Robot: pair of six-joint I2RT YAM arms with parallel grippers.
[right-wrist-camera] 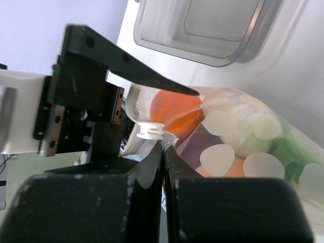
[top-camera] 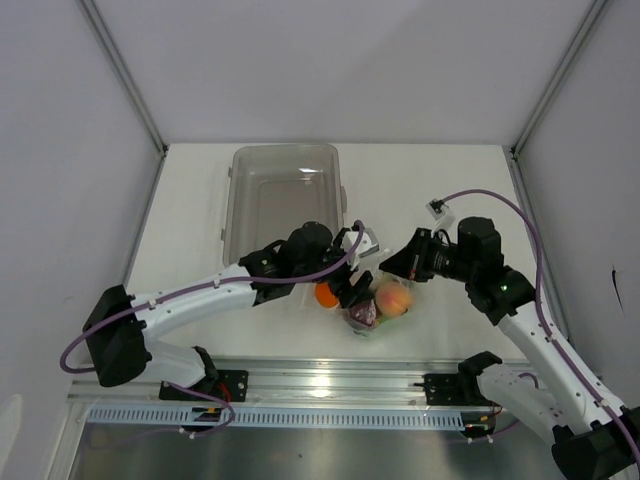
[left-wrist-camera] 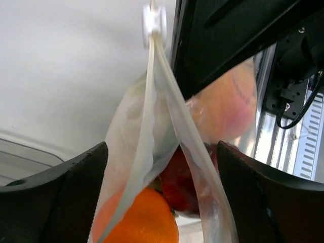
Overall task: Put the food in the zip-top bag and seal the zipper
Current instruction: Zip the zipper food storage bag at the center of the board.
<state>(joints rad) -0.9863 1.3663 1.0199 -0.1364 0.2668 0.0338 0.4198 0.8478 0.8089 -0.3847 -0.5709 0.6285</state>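
At the centre of the top view, just below the tray (top-camera: 285, 150), the bag (top-camera: 352, 322) sits between the two grippers, filled with food. The right gripper (right-wrist-camera: 163, 148) is closed on the bag's top edge, its tips right beside the white slider (right-wrist-camera: 151, 130). The left gripper (left-wrist-camera: 162, 152) stands wide, one finger (left-wrist-camera: 66, 187) at lower left of its wrist view and one at lower right, with the bag between them and no clear contact. Below the slider the zipper (left-wrist-camera: 147, 131) strips seem to spread apart. Through the film show the orange (left-wrist-camera: 144, 220) at the bottom, the red bulb (left-wrist-camera: 185, 185) beside it and the peach (left-wrist-camera: 230, 109) higher right. Green leaves (right-wrist-camera: 298, 152) show at the right edge of the right wrist view.
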